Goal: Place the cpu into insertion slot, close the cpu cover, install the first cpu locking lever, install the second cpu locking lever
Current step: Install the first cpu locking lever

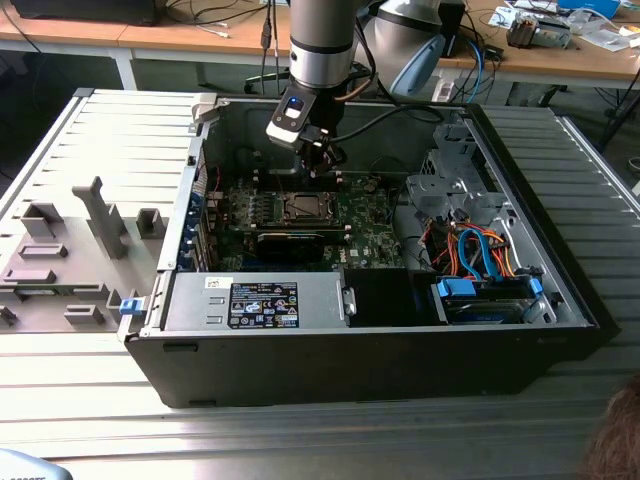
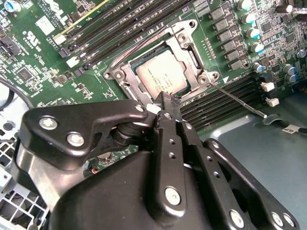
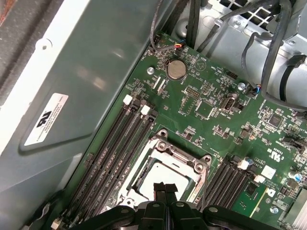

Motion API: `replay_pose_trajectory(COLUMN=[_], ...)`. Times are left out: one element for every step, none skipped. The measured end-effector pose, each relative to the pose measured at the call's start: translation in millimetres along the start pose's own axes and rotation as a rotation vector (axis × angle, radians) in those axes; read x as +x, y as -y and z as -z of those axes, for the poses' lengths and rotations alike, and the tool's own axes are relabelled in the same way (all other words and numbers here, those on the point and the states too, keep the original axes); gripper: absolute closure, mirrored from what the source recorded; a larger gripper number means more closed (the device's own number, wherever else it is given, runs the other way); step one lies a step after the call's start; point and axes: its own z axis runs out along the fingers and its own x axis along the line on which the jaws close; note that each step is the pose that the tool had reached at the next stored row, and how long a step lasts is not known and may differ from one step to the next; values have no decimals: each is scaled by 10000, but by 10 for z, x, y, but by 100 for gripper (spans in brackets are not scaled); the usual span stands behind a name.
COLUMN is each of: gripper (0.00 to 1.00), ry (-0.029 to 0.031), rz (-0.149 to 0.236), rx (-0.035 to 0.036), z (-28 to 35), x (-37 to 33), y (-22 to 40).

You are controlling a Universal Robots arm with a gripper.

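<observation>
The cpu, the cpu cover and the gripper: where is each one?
cpu point(image 2: 160, 72): second wrist view, middle of its silver face.
cpu cover point(image 2: 128, 79): second wrist view, frame bar beside the cpu.
gripper point(image 3: 165, 188): first wrist view, midway between its fingertips.

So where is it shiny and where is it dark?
Second wrist view: light glints off the cpu and the metal frame round it. First wrist view: a pale sheen on the grey case wall. Exterior view: the motherboard sits in shade.

Silver-grey cpu point(image 2: 160, 75), green circuit board point(image 2: 29, 53)
</observation>
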Motion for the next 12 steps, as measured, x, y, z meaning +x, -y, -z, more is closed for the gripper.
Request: replay_pose_trajectory(gripper=[89,89,89,89,89,89,89,89,89,89,89,89], ry=[0,0,0,0,0,0,0,0,0,0,0,0], rz=[9,22,30,38,46,56,64,76,83,97,115,122], rx=[0,0,0,0,0,0,-1,-1,-1,-1,-1,-1], z=[0,0,0,0,0,0,0,0,0,0,0,0], x=[0,0,0,0,0,0,0,0,0,0,0,0], y=[0,0,0,0,0,0,0,0,0,0,0,0])
